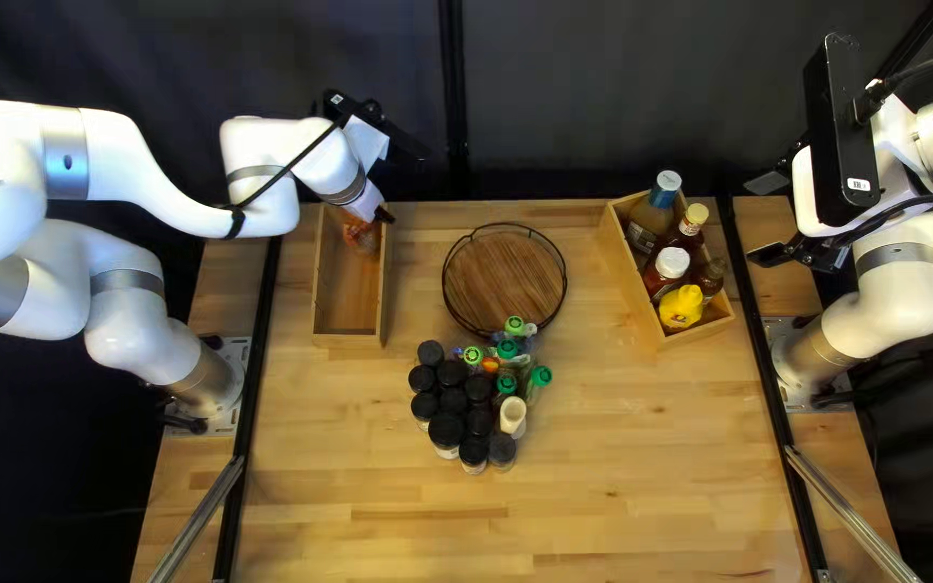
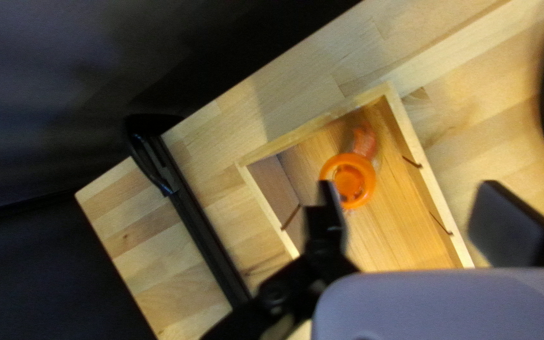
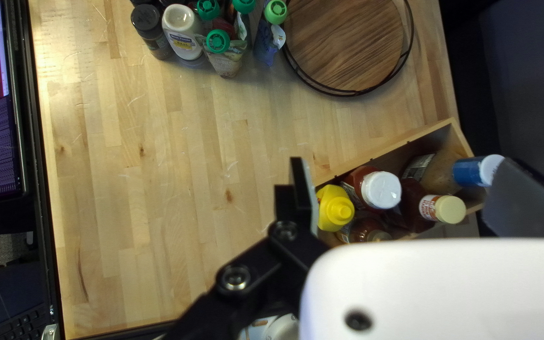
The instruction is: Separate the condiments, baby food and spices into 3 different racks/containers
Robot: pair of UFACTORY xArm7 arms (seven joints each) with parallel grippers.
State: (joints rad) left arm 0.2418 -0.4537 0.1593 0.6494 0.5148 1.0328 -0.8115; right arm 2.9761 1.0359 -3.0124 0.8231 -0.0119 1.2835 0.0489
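Noting left gripper [image 2: 410, 189] spread wide over the left wooden box [image 2: 408, 126], holding nothing; orange-capped pouch [image 2: 349, 181] inside, near the far end. Probable step: sorting baby food. Best to rise straight, fingers clear of the walls, then pinch a green-capped pouch [image 1: 541, 376] high, at its cap, sparing the black-lidded jars [image 1: 451, 400]. Condiment bottles [image 1: 681, 307] sit in the right wooden box [image 1: 697, 333]; right gripper [image 1: 766, 219] beside it, fingers apart, best kept out of the way.

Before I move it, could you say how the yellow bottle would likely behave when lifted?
The yellow bottle looks like squeezable plastic, so its sides may give. Its tapered top would probably be slippery to hold. The crate walls around it should limit tipping.
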